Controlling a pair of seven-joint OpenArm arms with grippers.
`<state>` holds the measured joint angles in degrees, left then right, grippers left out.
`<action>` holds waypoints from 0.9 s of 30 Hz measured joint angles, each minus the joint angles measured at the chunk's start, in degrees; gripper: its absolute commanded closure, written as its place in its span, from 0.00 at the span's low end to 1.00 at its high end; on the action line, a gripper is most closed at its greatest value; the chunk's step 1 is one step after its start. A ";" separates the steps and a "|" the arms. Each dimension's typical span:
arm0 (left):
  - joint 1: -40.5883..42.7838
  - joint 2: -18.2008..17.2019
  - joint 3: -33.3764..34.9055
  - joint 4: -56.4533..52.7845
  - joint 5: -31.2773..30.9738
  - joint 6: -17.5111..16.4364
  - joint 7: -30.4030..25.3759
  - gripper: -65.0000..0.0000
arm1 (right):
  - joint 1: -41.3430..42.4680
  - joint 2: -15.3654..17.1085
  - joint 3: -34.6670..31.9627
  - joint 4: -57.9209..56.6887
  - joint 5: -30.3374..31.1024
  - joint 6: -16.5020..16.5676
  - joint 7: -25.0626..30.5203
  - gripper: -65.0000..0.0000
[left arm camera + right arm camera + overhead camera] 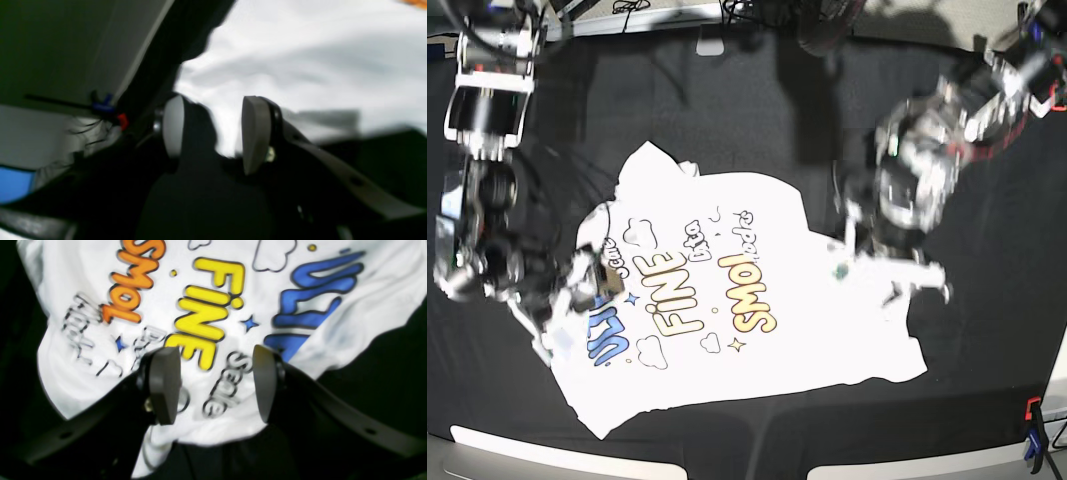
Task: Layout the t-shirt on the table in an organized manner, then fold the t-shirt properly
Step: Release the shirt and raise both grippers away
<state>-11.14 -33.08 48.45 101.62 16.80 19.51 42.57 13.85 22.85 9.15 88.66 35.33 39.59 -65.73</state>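
Shirt (727,320) spread print-up on black-covered bench (757,120), mostly flat but skewed, one sleeve bunched at far left corner, hem side rumpled toward right. Nearest in right wrist view: right tool (213,383) open, pads parted over printed front, poised above yellow lettering close to a cloth edge, gripping nothing. Seen from base view, same right tool (577,285) at shirt's left edge beside blue lettering. Left tool (213,133) likewise open, pads apart with white cloth visible between them, hovering at an unprinted edge; picture blurred, so contact with fabric impossible to confirm. From base view, left tool (897,240) near shirt's right side, also smeared. Farther back, red and blue clamp (110,110) on bench edge. Probably still in laying-out stage, folding not begun. Risks from here: pinching both cloth layers, or bench cover along with shirt, through closing too deep; catching only a thin fold and losing it mid-pull; uneven tugging from two sides, twisting shirt further off square; dragging a sleeve underneath and hiding a crease later spoiling fold. Blur suggests speed, raising chance of a missed grab.
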 measured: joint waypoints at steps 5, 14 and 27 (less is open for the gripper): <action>9.92 -0.59 0.00 5.35 3.69 -0.04 0.31 0.59 | -10.71 -0.31 -0.46 12.85 -0.15 0.00 -0.26 0.49; 17.68 -0.74 -0.07 5.68 13.53 0.00 1.01 0.59 | -18.78 0.66 -15.80 23.47 -12.63 0.13 3.06 0.49; 18.10 -0.74 -0.09 5.68 13.68 0.00 1.16 0.59 | -16.98 3.52 -45.88 22.58 -42.71 -7.32 18.40 0.56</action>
<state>6.96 -33.82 48.36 107.31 30.48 19.51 43.72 -3.14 26.37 -36.73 111.24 -7.38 32.27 -47.33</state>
